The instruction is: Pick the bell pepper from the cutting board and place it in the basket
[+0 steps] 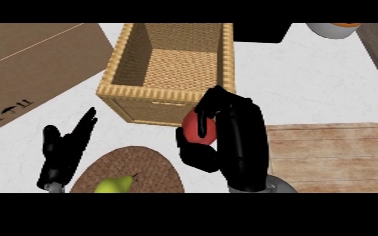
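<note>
A red bell pepper [200, 128] is held in my right hand [236, 140], whose fingers and thumb curl round it. The hand hangs just in front of the near wall of the woven basket [140, 100], slightly right of its middle. The basket's inside shows nothing in it. The wooden cutting board [325, 150] lies at the right, behind the hand, bare where it shows. My left hand [63, 150] rests open at the lower left, fingers up.
A brown round woven mat [148, 170] at the bottom holds a green pear [114, 185]. A cardboard box [44, 60] sits at the upper left. A dark object [262, 32] and a grey bowl [332, 30] stand at the back right.
</note>
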